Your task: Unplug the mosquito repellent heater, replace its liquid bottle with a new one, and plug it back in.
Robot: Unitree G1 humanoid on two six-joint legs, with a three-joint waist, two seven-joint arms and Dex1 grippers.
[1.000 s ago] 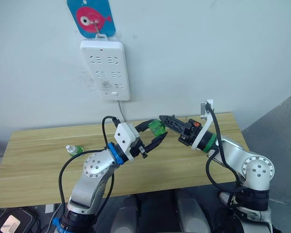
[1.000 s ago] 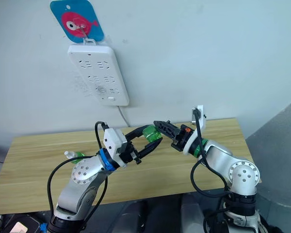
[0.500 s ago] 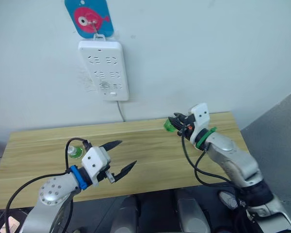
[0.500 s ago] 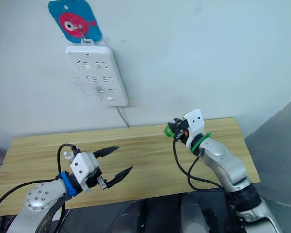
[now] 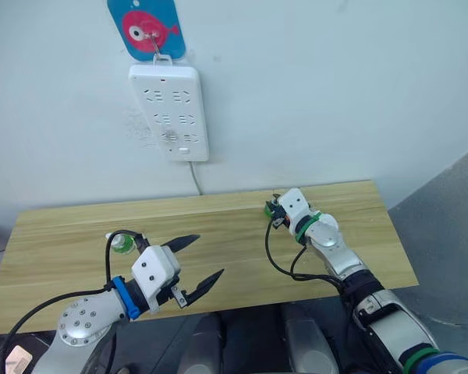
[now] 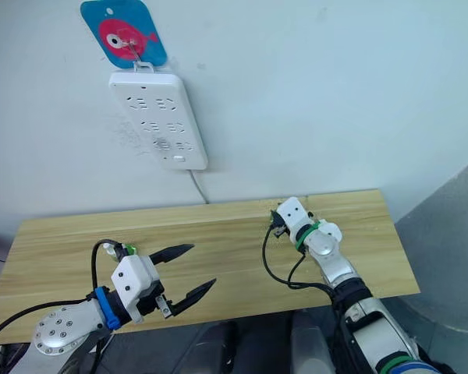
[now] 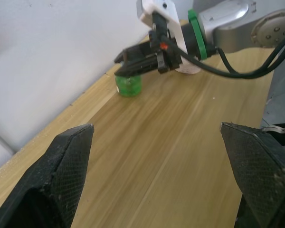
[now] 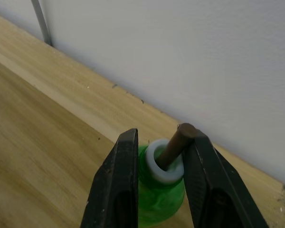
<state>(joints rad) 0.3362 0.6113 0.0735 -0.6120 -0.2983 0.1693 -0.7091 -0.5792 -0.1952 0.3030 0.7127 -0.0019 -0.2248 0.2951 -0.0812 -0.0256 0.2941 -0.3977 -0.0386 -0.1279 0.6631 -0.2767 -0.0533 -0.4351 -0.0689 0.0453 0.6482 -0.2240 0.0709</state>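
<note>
Clamped in the right gripper point(image 7: 128, 59): the green bottle point(image 7: 128, 86), pinched at the neck between the two black fingers, brown wick poking up beside one of them. Now lowered to the table point(image 5: 242, 257) at its far edge, right of centre, just beside the wall; half a second ago held up in the air over much the same spot, a second ago out in the middle between both grippers. Looks to be standing upright with its base on the wood, though contact cannot be told for sure.

Pulled back to the near left: the left gripper point(image 5: 209, 255), fingers spread wide and holding nothing, hovering over the table's near edge. Just beyond it on the left, a second small bottle point(image 5: 122, 245) with a pale cap, untouched.

Higher up on the wall, a little left of centre, well apart from both grippers: the white power strip point(image 5: 169, 111).

Probably means one bottle handed over and being parked out of the way, with release next; the swap itself not yet complete
</note>
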